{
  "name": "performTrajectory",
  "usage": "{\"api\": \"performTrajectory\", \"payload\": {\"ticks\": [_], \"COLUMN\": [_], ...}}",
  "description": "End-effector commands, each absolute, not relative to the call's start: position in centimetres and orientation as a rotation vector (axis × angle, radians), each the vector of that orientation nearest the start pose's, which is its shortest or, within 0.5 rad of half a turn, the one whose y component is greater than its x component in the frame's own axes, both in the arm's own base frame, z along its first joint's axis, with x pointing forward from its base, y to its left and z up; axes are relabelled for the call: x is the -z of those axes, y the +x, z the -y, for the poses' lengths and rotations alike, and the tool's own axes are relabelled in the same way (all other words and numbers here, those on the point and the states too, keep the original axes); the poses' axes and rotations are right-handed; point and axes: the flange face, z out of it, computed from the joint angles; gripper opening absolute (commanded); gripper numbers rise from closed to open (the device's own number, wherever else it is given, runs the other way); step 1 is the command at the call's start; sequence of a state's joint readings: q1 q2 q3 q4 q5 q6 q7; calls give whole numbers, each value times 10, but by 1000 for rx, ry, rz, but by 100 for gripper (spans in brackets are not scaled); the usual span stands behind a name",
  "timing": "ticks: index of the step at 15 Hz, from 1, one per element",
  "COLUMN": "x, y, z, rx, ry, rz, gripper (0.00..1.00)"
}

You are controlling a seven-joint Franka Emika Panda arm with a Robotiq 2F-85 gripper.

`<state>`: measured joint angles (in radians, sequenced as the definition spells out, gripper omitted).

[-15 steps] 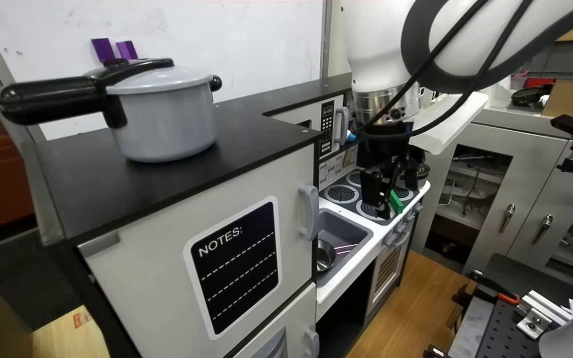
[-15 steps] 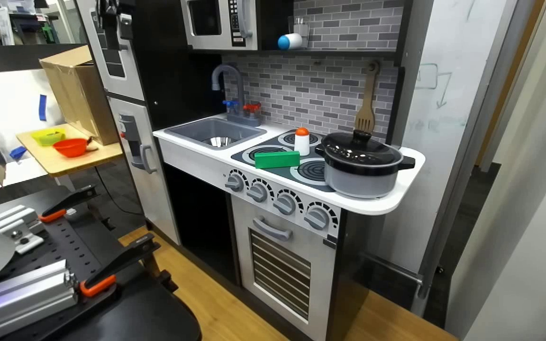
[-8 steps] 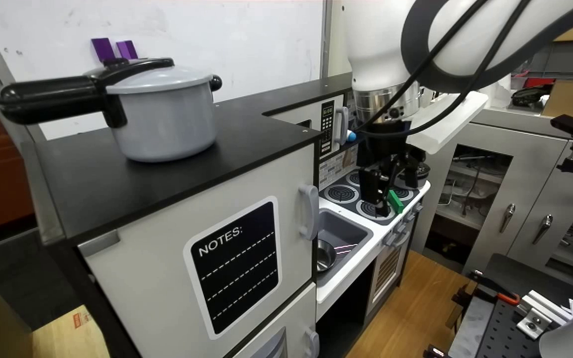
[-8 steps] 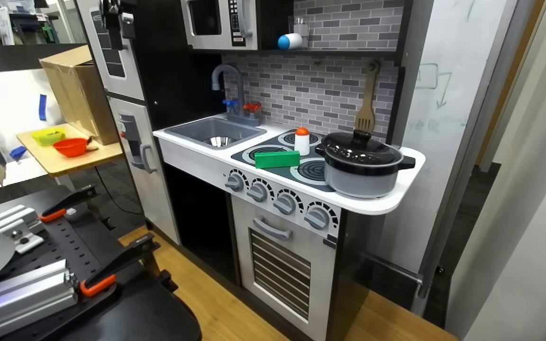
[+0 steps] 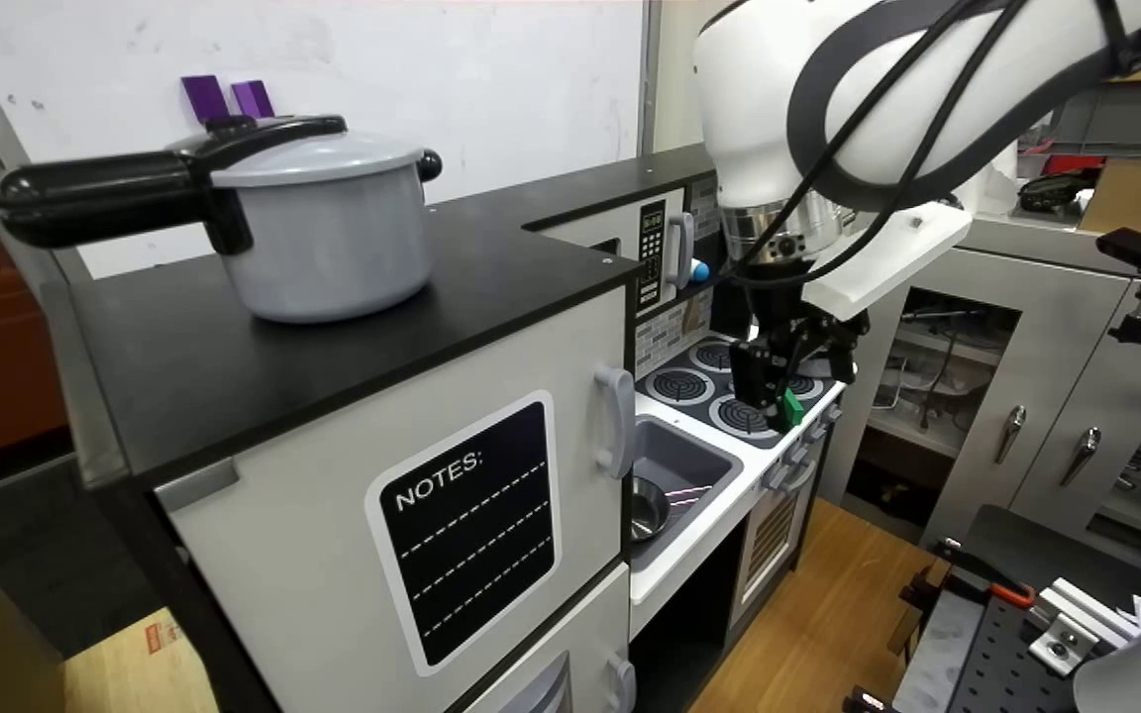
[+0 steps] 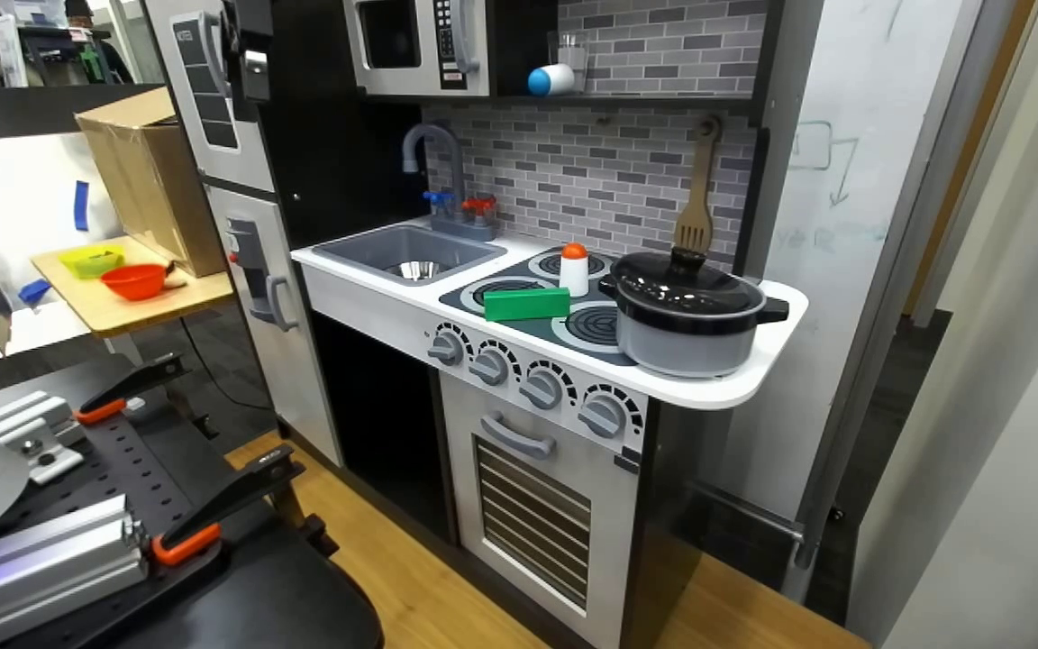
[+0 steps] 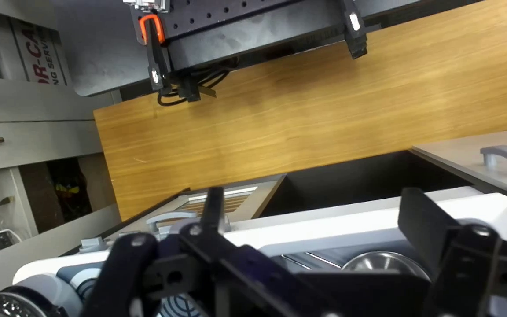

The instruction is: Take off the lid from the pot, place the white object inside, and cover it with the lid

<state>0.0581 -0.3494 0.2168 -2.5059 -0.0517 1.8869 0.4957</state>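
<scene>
Black gripper (image 7: 313, 200), fingers (image 7: 425, 231) spread apart, hangs well away from the grey pot (image 6: 686, 342) on the bench (image 6: 735, 392). The pot wears its black lid (image 6: 686, 287); near it sit a white shaker (image 6: 574, 275) (upright, orange on top) and a green block (image 6: 526, 305).

In front of me, the white counter (image 6: 695, 391) holds a dark stovetop (image 6: 521, 272) with ring burners (image 6: 593, 326), and on it rests a green block (image 6: 526, 305). Facing the counter's front, with that block as the clock's centre, I see a white bottle (image 6: 575, 278) with an orange top (image 6: 574, 250) upright at two o'clock, just beside it, and a lidded pot (image 6: 687, 341) at three. The grey sink (image 6: 438, 248) is let in at ten.
</scene>
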Motion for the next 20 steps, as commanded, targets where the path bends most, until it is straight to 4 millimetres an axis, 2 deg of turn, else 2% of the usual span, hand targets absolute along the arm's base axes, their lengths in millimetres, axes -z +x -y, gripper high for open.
{"api": "performTrajectory", "payload": {"ticks": [1, 4, 9, 12, 13, 14, 16, 20], "x": [-369, -363, -377, -391, -397, -391, -399, -397], "y": [384, 388, 388, 382, 381, 387, 384, 381], "z": [-84, -56, -2, 20, 23, 20, 22, 22], "rx": [-436, -477, -402, -338, -313, -376, -339, -340], "ry": [-3254, -3207, -3126, -3123, -3121, -3117, -3112, -3111], "rz": [-491, -631, -882, -989, -1017, -962, -991, -1002], "gripper": [100, 100, 100, 100, 100, 100, 100, 100]}}
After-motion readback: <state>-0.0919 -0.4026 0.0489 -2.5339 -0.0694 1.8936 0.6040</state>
